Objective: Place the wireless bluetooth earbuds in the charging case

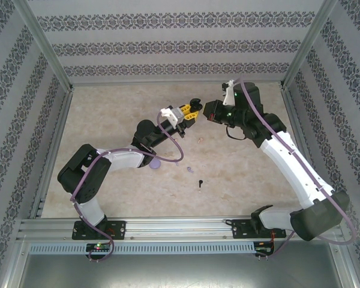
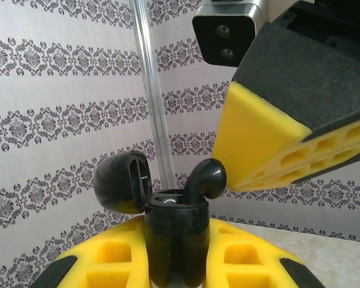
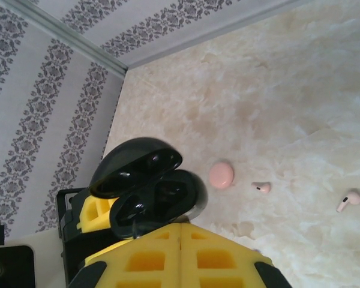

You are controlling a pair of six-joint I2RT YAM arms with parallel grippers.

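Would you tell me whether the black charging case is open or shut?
Open: the black charging case has its lid hinged back to one side, leaving the top of the body uncovered.

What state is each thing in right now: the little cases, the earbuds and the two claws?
left gripper: shut on the black case.
black case: lid open.
black earbud: partly in that case, head above the rim.
right gripper: shut, tip against the black earbud.
pink case: on the table, looks closed.
pink earbuds: loose on the table.
second black earbud: loose on the table.
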